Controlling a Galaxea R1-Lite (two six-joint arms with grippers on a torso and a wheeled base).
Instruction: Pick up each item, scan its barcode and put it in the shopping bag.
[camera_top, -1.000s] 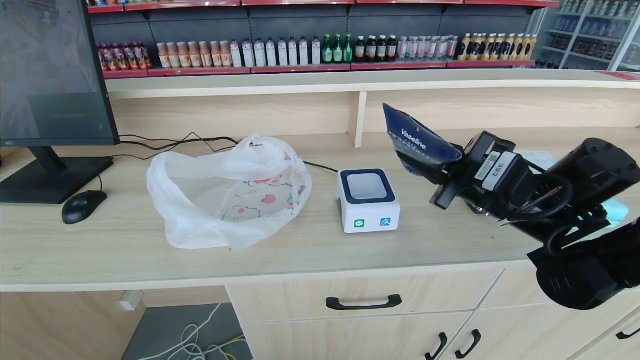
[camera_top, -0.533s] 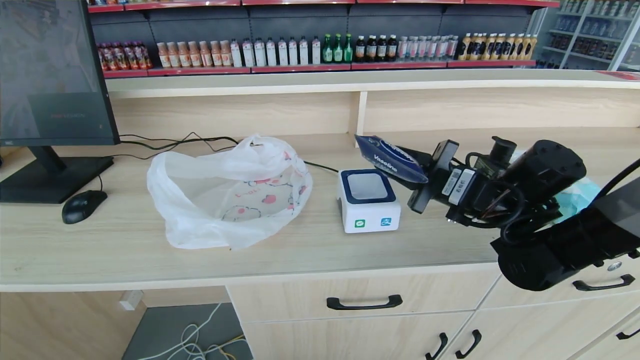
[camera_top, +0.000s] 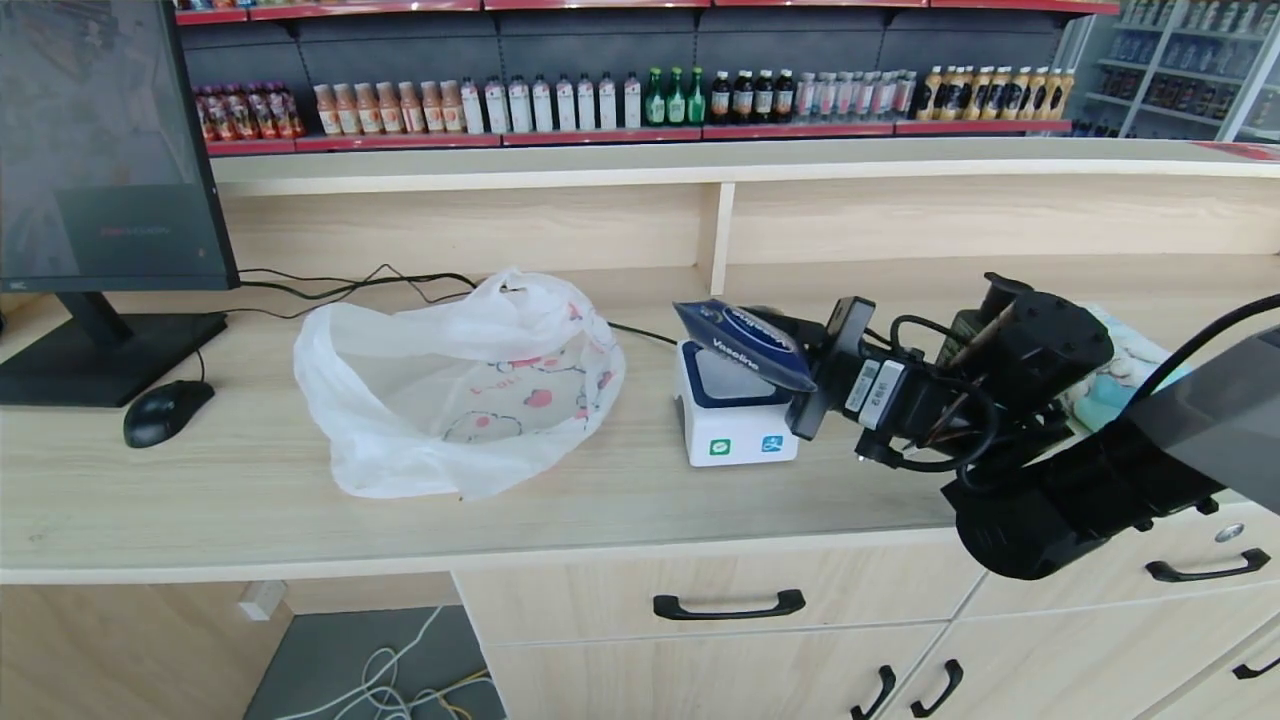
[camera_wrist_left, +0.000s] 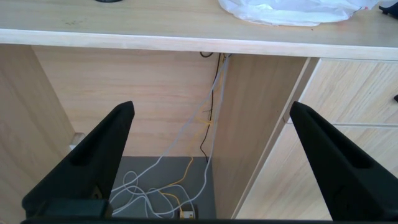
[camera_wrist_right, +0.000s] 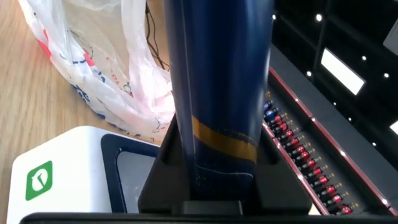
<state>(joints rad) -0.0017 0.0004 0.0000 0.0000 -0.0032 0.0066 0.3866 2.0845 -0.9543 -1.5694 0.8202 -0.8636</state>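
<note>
Blue pouch (camera_top: 745, 342) pinched flat in my right gripper (camera_top: 812, 368), hovering just over the scanner (camera_top: 738, 437) window. Risk: barcode faces away or tilts off, no read. Soft pack may sag, slip before shopping bag (camera_top: 450, 400).

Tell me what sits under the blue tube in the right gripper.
The white scanner stands below the blue tube. The tube hides part of its window; its front face shows.
</note>
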